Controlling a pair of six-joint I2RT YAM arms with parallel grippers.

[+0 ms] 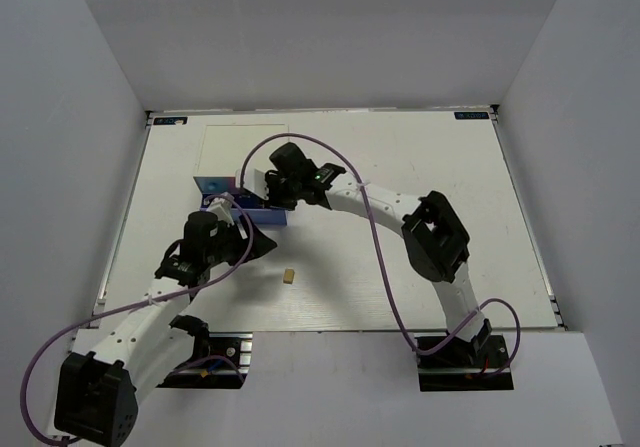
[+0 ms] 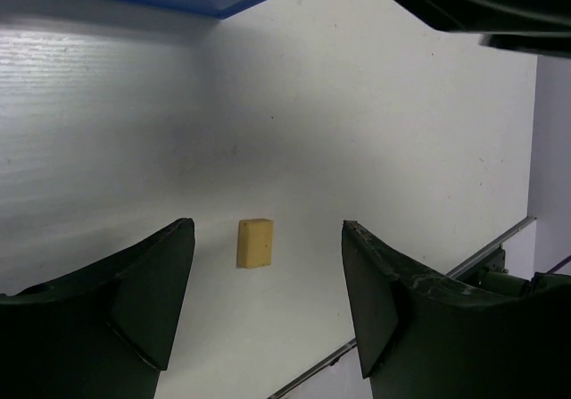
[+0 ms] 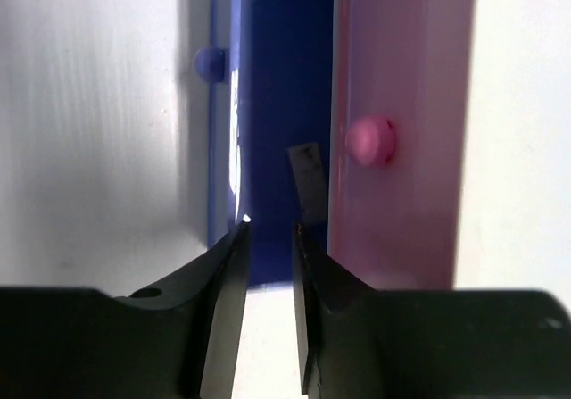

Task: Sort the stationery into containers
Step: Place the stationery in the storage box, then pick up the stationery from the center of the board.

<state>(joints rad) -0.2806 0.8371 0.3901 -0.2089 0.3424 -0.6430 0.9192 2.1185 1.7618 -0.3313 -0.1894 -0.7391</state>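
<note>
Left fingers (image 2: 152, 301) spread above white table (image 2: 401, 149), grey walls (image 1: 60, 117) around.

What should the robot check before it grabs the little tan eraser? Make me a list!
1. Left claw open wide enough: ok.
2. Tan eraser lying free on the table, nothing touching it: ok.
3. Eraser in line with the gap between the left claw's fingers: ok.
4. Left claw low enough to close on it: not ok yet.
5. Dark blue drawer open to take it: ok.
6. Right claw out of the drawer's way: not ok, it hangs right over the drawer.
</note>
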